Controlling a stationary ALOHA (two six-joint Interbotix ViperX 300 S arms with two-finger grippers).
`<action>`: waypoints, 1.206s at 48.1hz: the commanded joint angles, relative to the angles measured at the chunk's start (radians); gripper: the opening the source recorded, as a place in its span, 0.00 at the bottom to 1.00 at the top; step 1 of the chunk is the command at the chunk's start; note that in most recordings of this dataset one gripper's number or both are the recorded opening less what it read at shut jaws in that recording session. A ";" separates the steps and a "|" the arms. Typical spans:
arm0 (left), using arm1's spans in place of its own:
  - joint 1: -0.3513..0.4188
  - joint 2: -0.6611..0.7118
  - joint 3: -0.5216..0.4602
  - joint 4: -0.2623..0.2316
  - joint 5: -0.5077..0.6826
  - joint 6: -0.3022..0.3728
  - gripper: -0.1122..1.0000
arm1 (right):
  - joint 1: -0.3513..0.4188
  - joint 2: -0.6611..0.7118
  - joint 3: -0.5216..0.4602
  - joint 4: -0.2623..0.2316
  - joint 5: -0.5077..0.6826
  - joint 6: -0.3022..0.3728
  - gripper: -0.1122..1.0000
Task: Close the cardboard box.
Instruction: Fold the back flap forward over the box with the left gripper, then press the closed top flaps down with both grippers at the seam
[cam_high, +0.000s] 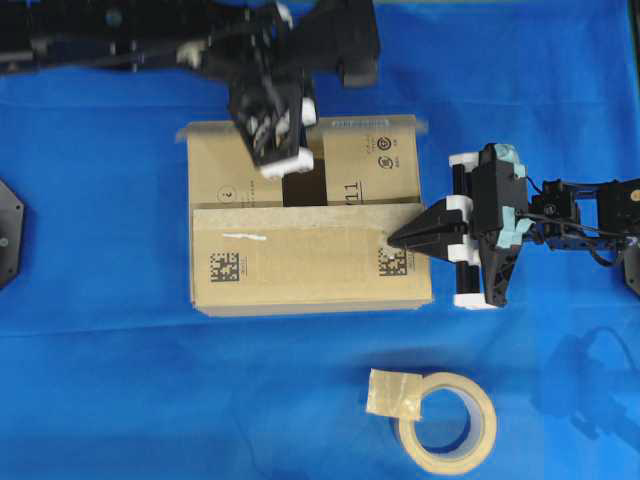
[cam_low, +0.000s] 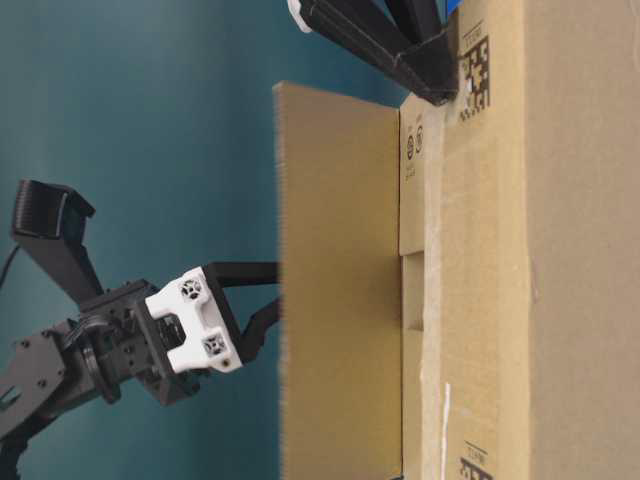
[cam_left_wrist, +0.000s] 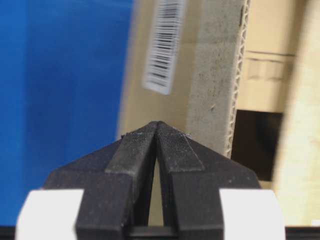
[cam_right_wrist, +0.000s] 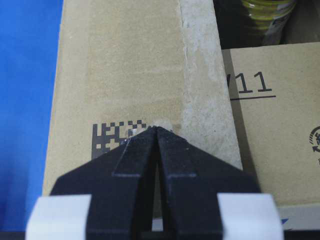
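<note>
Nearest your wrist cameras, both pairs of black fingers sat pressed together with nothing between them. Everything else is placed relative to the cardboard box (cam_high: 305, 215).

The blue desk (cam_high: 120, 380) carried the box at its middle. One long flap (cam_high: 310, 265), on the box's near side in the overhead view, lay folded flat over the top, with a square printed code near each end and a white streak toward its left. The opposite long flap (cam_low: 340, 280) stood raised, seen as a tall panel in the table-level view; its corrugated edge and a barcode label (cam_left_wrist: 164, 47) showed in the left wrist view. One end flap (cam_high: 370, 170), at the box's right end overhead, lay folded in, showing the characters "11" and round marks, and a dark gap (cam_high: 303, 188) remained open beside it.

Your left gripper (cam_high: 278, 152) hung over the box's far side, its closed tips at the raised flap. Your right gripper (cam_high: 400, 240) came in from the box's right end, its closed tips resting on the flat flap beside the right-hand printed code (cam_right_wrist: 112, 137).

A beige tape roll (cam_high: 445, 420) lay on the desk in front of the box, well apart, with a loose strip folded over its rim.
</note>
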 joint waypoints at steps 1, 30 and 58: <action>-0.028 -0.049 0.015 0.000 -0.043 -0.014 0.10 | -0.006 -0.006 -0.009 -0.002 -0.011 -0.002 0.10; -0.095 -0.107 0.351 -0.002 -0.437 -0.167 0.10 | -0.035 -0.006 -0.011 -0.002 -0.041 -0.002 0.10; -0.095 -0.120 0.376 -0.002 -0.472 -0.178 0.10 | -0.110 -0.005 0.003 -0.002 -0.063 -0.002 0.10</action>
